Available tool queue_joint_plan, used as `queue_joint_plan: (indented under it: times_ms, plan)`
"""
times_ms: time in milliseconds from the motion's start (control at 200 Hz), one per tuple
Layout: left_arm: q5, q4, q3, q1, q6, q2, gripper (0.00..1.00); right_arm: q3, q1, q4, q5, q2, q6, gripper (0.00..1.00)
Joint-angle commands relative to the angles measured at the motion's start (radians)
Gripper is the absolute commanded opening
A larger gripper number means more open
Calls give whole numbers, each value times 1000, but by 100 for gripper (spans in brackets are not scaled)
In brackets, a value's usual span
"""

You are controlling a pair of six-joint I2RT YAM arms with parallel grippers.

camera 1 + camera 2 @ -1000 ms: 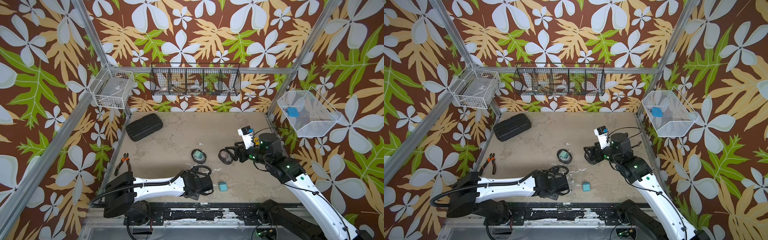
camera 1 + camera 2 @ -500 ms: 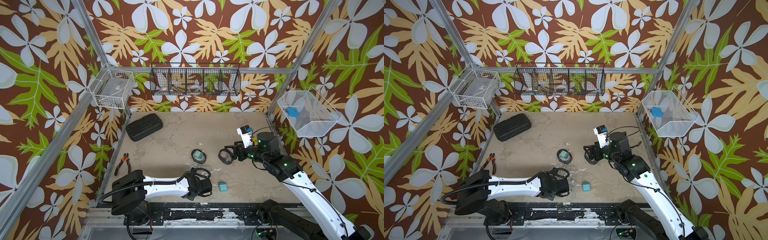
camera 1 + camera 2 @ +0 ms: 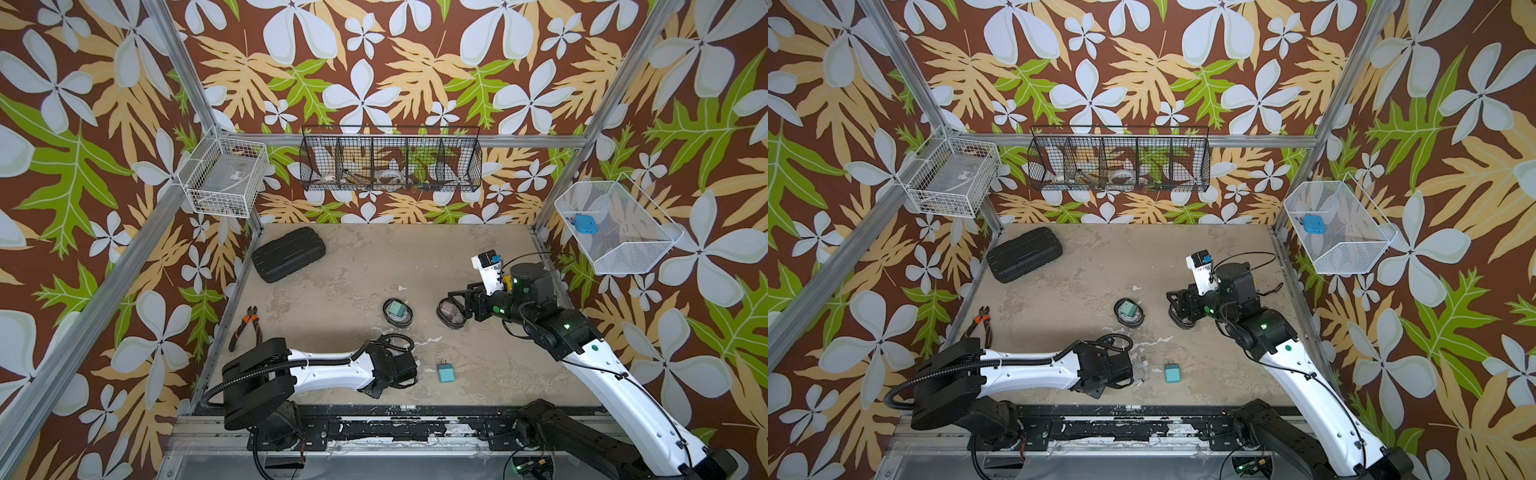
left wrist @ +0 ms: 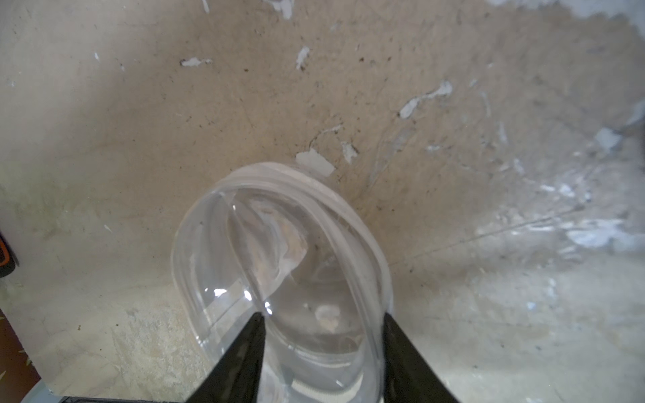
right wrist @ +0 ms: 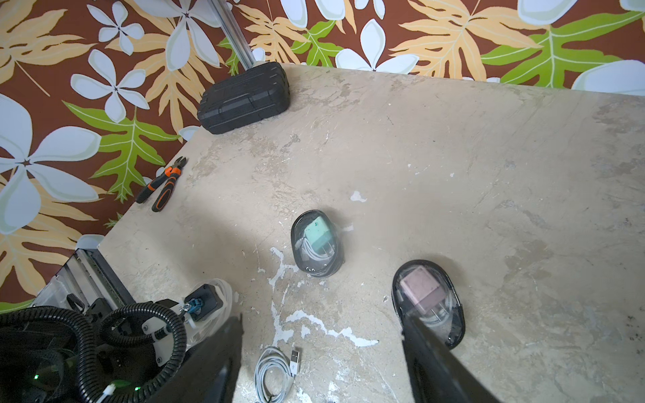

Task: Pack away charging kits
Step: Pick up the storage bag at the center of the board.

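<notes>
– So, what do we find changed from a second ago?
– Little. The left arm (image 3: 328,370) has slid its shoulder block slightly toward 3 o'clock, while its wrist stays low at 6 o'clock on the tabletop (image 3: 374,257). The right arm (image 3: 602,374) has barely stirred. Every loose thing lies where it lay.
– And our jaws?
– The left gripper (image 4: 321,315) has its jaws half narrowed about the near end of the clear pouch (image 4: 279,251), which lies on the tabletop. One finger meets the rim, but we cannot tell whether they pinch it. The right gripper (image 5: 321,319) has wide jaws holding nothing, just at 2 o'clock of the pink pouch (image 5: 453,331).
– Shall we count?
– Three pouches: the clear one and two black-rimmed. The mint pouch (image 5: 324,272) is at the centre, with the pink pouch at 3 o'clock of it.
– Plugs?
– Three. The mint plug (image 5: 316,233) and the pink plug (image 5: 420,291) each sit in their own pouch. The teal plug (image 3: 446,372) lies bare at 6 o'clock.
– Cables?
– Three again: the mint pouch's cable (image 5: 307,254), the pink pouch's cable (image 5: 446,310), and the loose cable (image 5: 275,373) between the left wrist and the teal plug.
– The rest?
– One ribbed black case (image 3: 289,253) at 10 o'clock and one pair of pliers (image 3: 245,330) at 8 o'clock. There are three baskets on the walls: the white basket (image 3: 224,203) at 9 o'clock, the black basket (image 3: 457,166) at 12 and the mesh basket (image 3: 623,257) at 3. The mesh basket holds one blue plug block (image 3: 585,223).
– Any writing?
– Only print on the white plate (image 3: 1201,276) at the right wrist, too small for us to read.
</notes>
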Motion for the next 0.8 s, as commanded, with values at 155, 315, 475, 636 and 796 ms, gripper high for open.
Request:
queue_joint_plan:
  times_ms: [155,315,475,636,796]
  plan:
    - [35,8,-1,5,29,-26,38,2,0,28,10,9,11,74]
    - [84,32,-23,10,19,-76,32,2,1,31,4,13,15,74]
    - [103,32,-31,11,8,-105,23,-1,0,34,-1,15,15,73]
    - [72,16,-27,12,-3,-91,15,0,0,35,0,15,16,74]
    - [49,2,-21,11,-18,-85,1,0,0,40,4,9,18,74]
